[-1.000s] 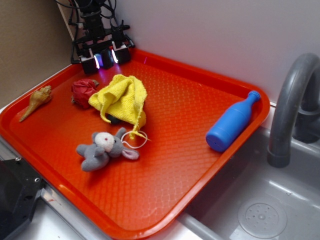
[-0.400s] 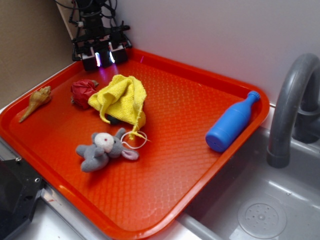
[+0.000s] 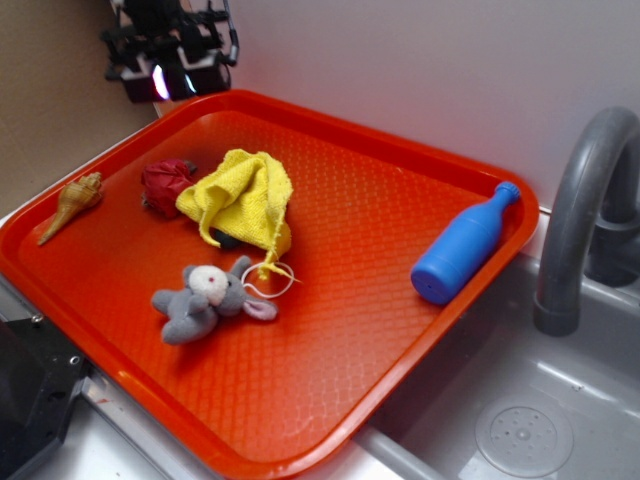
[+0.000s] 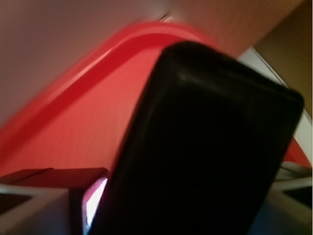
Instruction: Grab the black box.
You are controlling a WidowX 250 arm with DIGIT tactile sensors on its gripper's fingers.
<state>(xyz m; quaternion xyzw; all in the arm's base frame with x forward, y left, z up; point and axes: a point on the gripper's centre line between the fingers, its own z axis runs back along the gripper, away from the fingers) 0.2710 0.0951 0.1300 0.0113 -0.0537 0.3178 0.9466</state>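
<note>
**Black box in our grip above the tray's far corner**

Above the far left corner of the red tray [image 3: 400,260] we are hanging with our gripper [image 3: 172,72], clear of the tray surface and close to the white wall. Wrist view is showing the black box [image 4: 205,147] filling most of the frame, clamped between our fingers, tilted, with the tray's rim curving behind it and a pink-white light glowing at the lower left. We are grasping the box; it is off the tray.

Nothing is standing beneath or just beside us. On the tray, the red wad [image 3: 166,185] is lying near the left side, touching the yellow cloth [image 3: 240,198] bunched next to it. A grey plush mouse [image 3: 205,297] is lying in front of the cloth, with a loop of pale string [image 3: 268,280] between them. A tan seashell [image 3: 72,204] is resting against the left rim, and a blue bottle [image 3: 466,244] is lying on its side at the right rim. Beyond the tray, a grey faucet [image 3: 580,215] is rising over the sink [image 3: 520,420].

From the exterior view, we are seeing our gripper cut off by the top edge, and the box itself is hard to pick out among the dark parts. Something dark is peeking from under the cloth; we cannot tell what. Wrist view is blurred, hiding the fingers' edges.
</note>
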